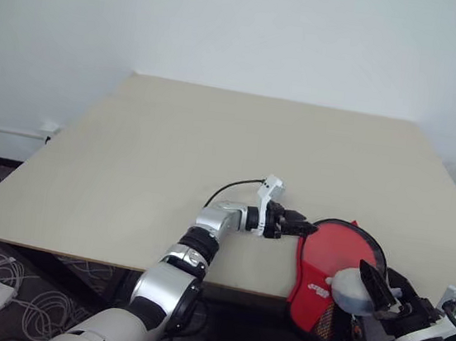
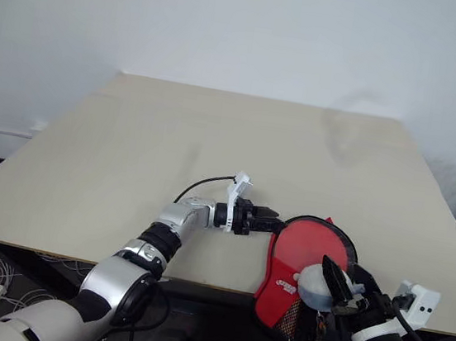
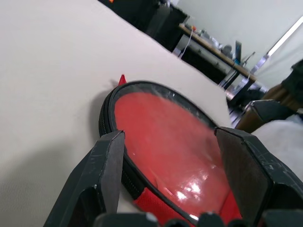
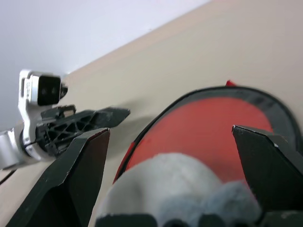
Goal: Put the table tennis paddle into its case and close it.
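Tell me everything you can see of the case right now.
The case is a paddle-shaped soft pouch, red with black zip edging and a small white logo near its narrow end. It lies at the table's near edge, its narrow mesh end hanging over it. A clear panel shows red underneath. The left gripper, jaws open, sits at its rim; whether they touch is unclear. The right gripper holds a grey plush toy over the case.

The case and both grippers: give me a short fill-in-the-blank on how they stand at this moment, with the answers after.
1. The case lies at the table's near edge; its outer colour is ____.
2. The left gripper points at the case with its fingers ____.
3. The right gripper has its fingers ____ around a grey plush toy.
4. The case's zip edging is coloured ____.

Missing words: red; open; closed; black
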